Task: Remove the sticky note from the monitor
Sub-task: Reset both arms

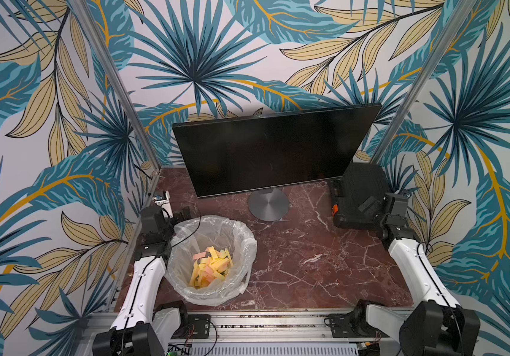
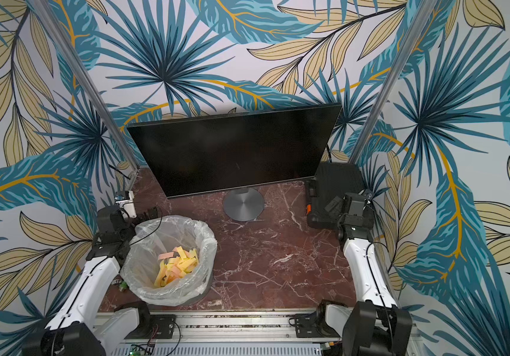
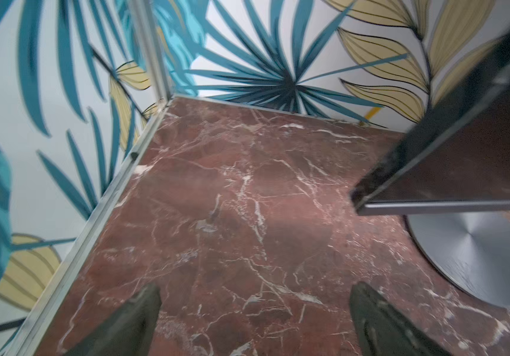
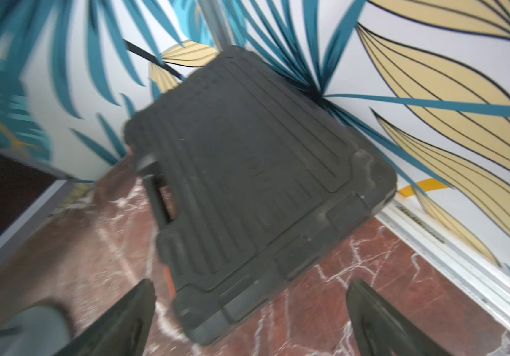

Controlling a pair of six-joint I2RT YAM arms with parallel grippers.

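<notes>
Dark monitor (image 1: 272, 151), left pincer (image 3: 255, 286) splayed

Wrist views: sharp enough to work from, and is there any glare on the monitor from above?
Left wrist: the table is fairly sharp, the wallpaper edges smeared. Right wrist: blurred on the left, fairly sharp at right, the black ribbed box soft. In both top views: crisp, the monitor evenly dark, no glare.

Monitor (image 1: 272, 148): large black flat panel, screen dark, upright on a slim neck and round brushed-grey base (image 1: 268, 206). It stands at 12 o'clock on the tabletop (image 1: 293, 262), face turned slightly toward 5 o'clock.
</notes>
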